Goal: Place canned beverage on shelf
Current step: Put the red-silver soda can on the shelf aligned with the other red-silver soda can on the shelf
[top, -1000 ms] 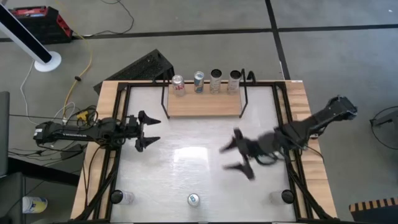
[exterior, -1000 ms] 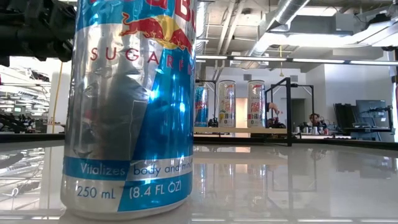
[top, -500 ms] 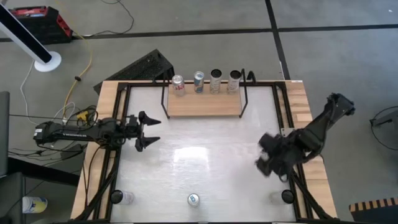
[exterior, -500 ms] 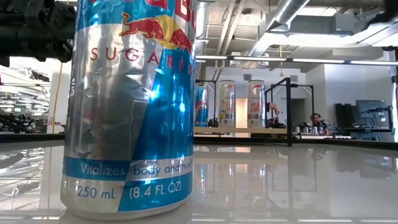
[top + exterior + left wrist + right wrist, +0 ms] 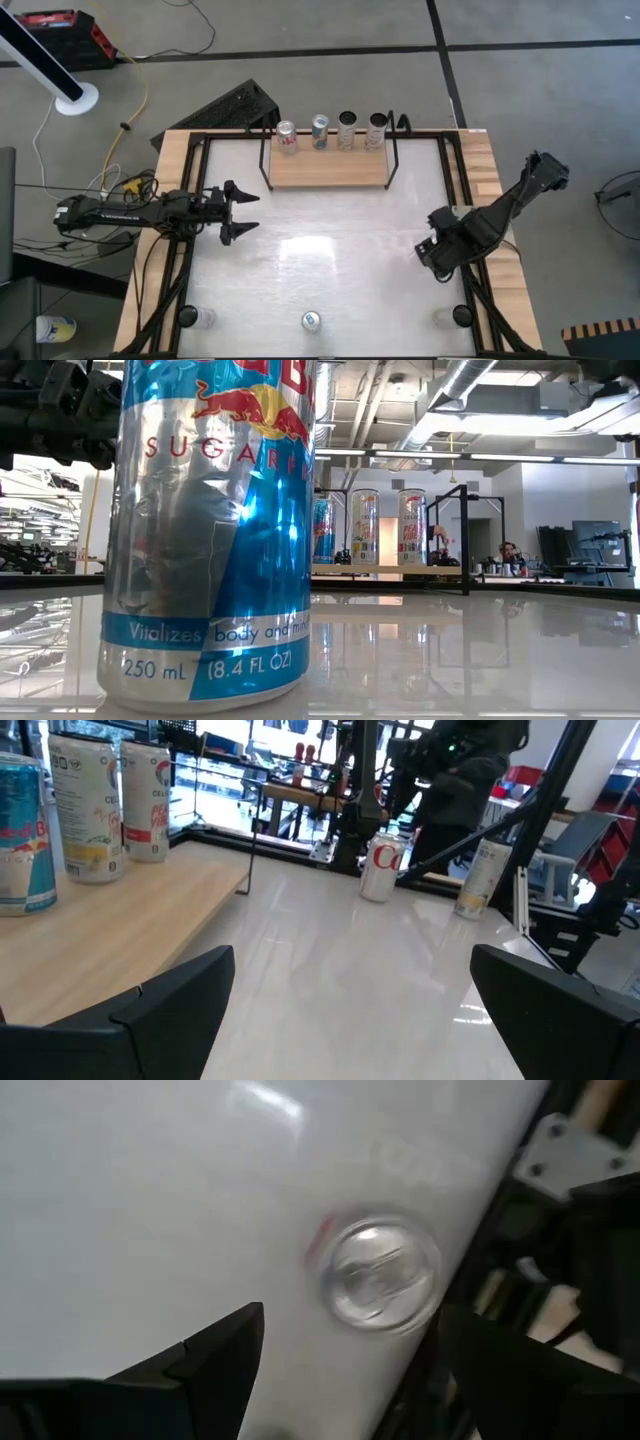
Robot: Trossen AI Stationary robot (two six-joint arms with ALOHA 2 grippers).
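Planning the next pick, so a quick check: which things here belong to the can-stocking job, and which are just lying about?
Job:
shelf
four cans standing on it
blue can at the table's near edge
round-topped can below the open right tool
left tool, open, waiting at the left

Lying about, on the floor:
black crate
red box
white stand

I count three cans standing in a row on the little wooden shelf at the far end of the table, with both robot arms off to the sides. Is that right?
Not quite: the shelf holds four cans, not three, as the high view shows. The rest stands: they are in a row along its back edge, the left gripper is toward the left side and the right gripper toward the right.
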